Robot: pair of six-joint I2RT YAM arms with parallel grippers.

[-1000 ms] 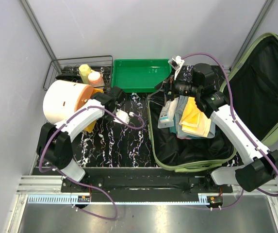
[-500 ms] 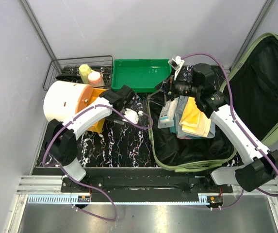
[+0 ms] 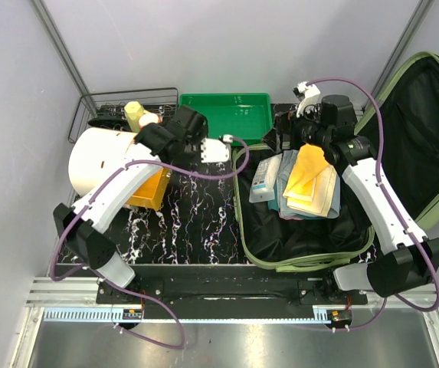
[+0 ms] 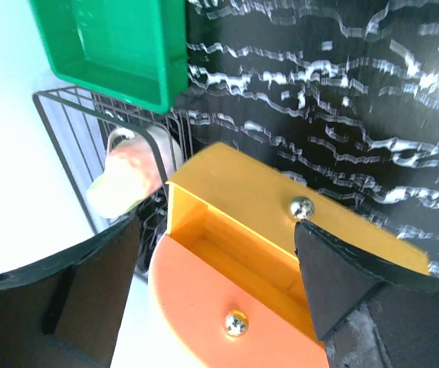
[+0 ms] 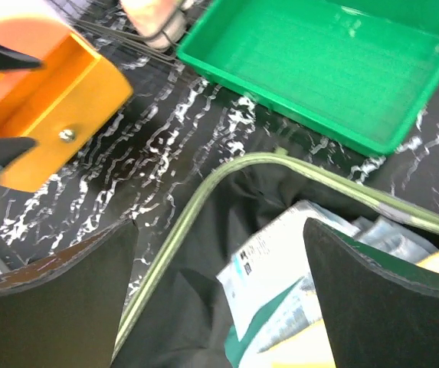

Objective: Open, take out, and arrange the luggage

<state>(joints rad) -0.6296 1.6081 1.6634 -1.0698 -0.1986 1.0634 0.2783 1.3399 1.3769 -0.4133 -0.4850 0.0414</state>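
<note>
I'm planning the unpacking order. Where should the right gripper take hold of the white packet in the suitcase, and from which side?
Probably its left long edge: the white packet lies flat on the black lining of the luggage, that edge bare, the other against the folded cloths. Come down from above with the open right gripper, one finger sliding under from the left.

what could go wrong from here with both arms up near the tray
The left end effector and right end effector sit fairly close across the suitcase corner, so they may collide. The open right one could also catch the black lining instead of the white packet.
</note>
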